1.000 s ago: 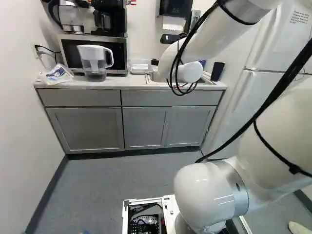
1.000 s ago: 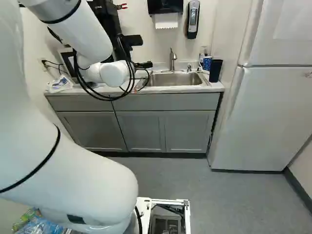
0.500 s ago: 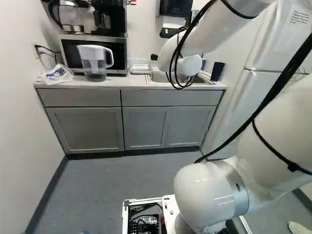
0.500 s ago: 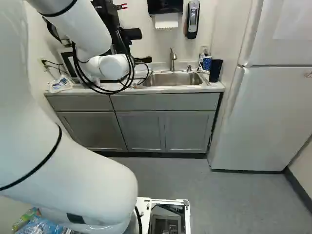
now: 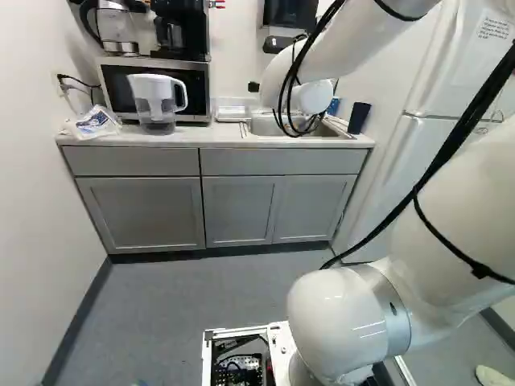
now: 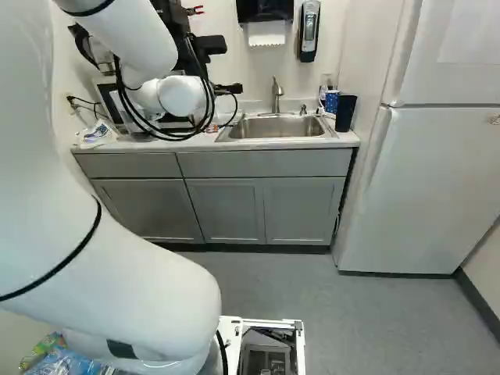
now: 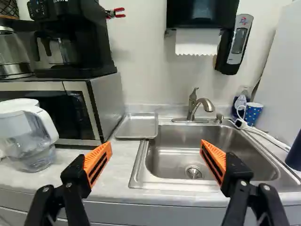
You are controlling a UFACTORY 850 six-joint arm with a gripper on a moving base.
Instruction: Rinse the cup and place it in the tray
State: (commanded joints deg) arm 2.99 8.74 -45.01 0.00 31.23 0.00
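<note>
Wrist view: facing the sink (image 7: 171,184) empty-handed

Holding the gripper (image 7: 155,146) wide open, gripping nothing — presumably leaving room for a cup. Seeing the blue cup (image 7: 253,114) standing beyond the basin's far corner, likely awaiting rinsing — and the tray (image 7: 137,126) lying beside the sink, handy for draining.

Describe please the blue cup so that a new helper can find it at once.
Find the sink, then its back corner nearest the white fridge. There stands the blue cup; its white dots set it apart from the bottle and the plain dark tumbler nearby.
</note>
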